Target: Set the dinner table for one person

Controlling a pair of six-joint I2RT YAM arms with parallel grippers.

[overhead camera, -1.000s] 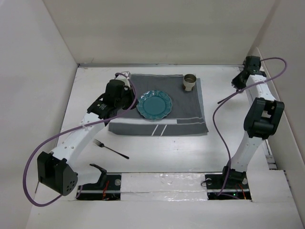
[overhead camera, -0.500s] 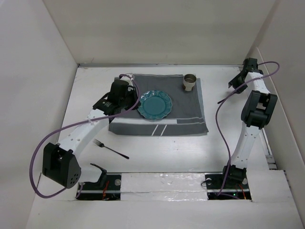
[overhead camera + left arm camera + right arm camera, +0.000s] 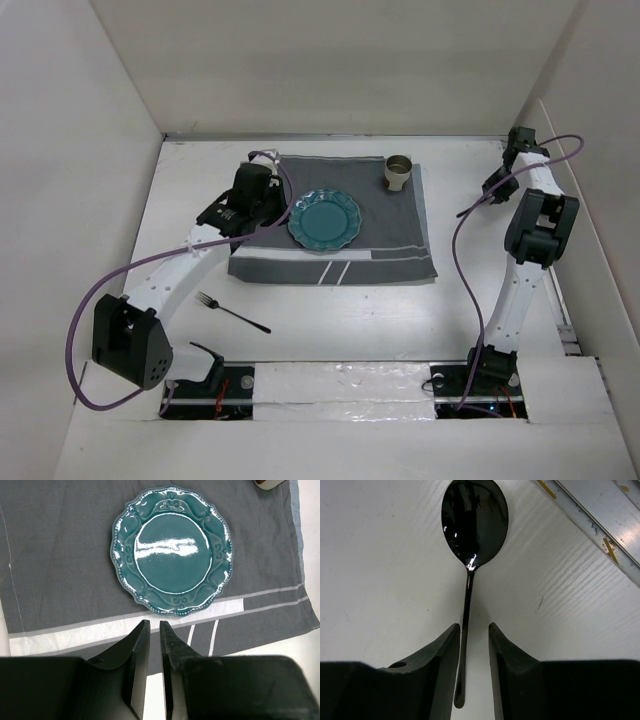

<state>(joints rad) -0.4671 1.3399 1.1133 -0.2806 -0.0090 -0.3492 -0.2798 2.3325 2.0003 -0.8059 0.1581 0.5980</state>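
On grey woven cloth [image 3: 60,555]: glossy scalloped teal plate [image 3: 172,550].

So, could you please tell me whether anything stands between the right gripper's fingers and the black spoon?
Nothing visible does. The spoon lies bare on the dinner table, and its handle runs into the gap of the right gripper, whose fingers flank it on either side.

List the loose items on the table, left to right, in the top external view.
fork → teal plate → cup → black spoon. The grey cloth is left out because it spans under both plate and cup. The spoon in the right wrist view can be made out in the top view by its handle.
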